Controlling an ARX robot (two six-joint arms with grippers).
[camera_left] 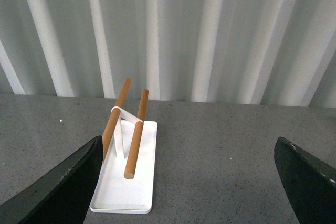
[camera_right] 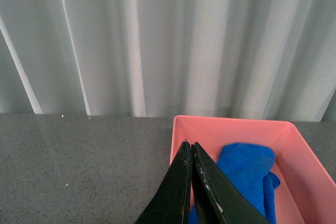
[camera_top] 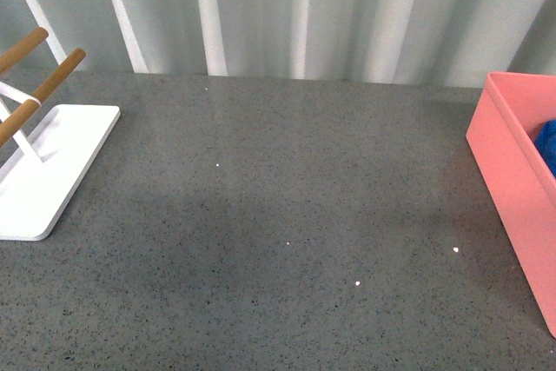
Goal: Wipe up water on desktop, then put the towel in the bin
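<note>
Worktop (camera_top: 287,215): a wide, dark grey speckled surface fills the front view, with no puddle or sheen discernible on it; a few tiny white flecks are scattered across it.

Bin (camera_top: 512,171): a salmon-pink box stands at the worktop's right edge, well apart from the white rack (camera_top: 48,167) with wooden bars at the far left. In the right wrist view the bin (camera_right: 231,127) lies directly ahead of and below the right gripper (camera_right: 191,150), its long axis running away from the camera.

Towel (camera_right: 247,174): the blue cloth lies inside the bin, crumpled, its length roughly along the bin's long axis and against the floor; in the front view only a blue corner (camera_top: 547,147) shows above the wall. The towel is just beyond and beneath the right gripper's tips; the right arm is clearly the nearer one.

Right gripper: fingers pressed together, nothing between them, not touching the towel as far as can be told.

Left gripper (camera_left: 189,182): fingers spread wide, holding nothing, facing the rack (camera_left: 126,182) across bare worktop.

Judgement: with the towel binned and both grippers free, the task appears complete or nearly so.
</note>
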